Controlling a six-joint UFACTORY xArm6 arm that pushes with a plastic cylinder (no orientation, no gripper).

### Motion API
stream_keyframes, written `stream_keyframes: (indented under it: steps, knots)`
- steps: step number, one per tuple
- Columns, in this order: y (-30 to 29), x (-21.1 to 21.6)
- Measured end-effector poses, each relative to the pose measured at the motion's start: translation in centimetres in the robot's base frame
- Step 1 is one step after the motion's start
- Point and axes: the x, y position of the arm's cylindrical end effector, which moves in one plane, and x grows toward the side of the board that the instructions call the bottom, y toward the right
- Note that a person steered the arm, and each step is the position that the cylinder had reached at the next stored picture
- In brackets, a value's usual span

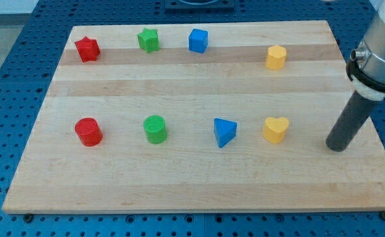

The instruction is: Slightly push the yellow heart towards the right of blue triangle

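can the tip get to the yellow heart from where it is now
Probably yes. My tip stands at the view's right of the yellow heart, with only bare board between them; the blue triangle sits on the heart's far side.

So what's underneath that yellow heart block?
Only the pale wooden board shows around the yellow heart block, which sits flat on it. The patch under the heart is covered. The blue triangle block sits apart at the view's left, my tip at the right.

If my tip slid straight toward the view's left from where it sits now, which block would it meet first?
Probably the yellow heart. My tip sits to its right, apart from it, slightly lower in the view, so it may only catch the heart's lower edge. The blue triangle lies beyond.
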Motion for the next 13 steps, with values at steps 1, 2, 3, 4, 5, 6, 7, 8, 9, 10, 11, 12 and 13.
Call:
stream_keyframes:
  steps: [1, 2, 3, 4, 5, 6, 7, 8, 9, 10, 11, 12, 13]
  knots:
    - [-2.0, -1.1]
    - [-4.7, -3.6]
    - [-4.7, -3.6]
    - [-7.8, -4.4]
    - [-8.4, -4.4]
    - [-10.1, -5.2]
    - [-15.0, -8.3]
    - [-15.0, -8.3]
    - [-6.3, -5.1]
    - [-1.2, -4.2]
    - [-1.3, -4.2]
    - [-5.7, -5.2]
    - [-11.5, -5.9]
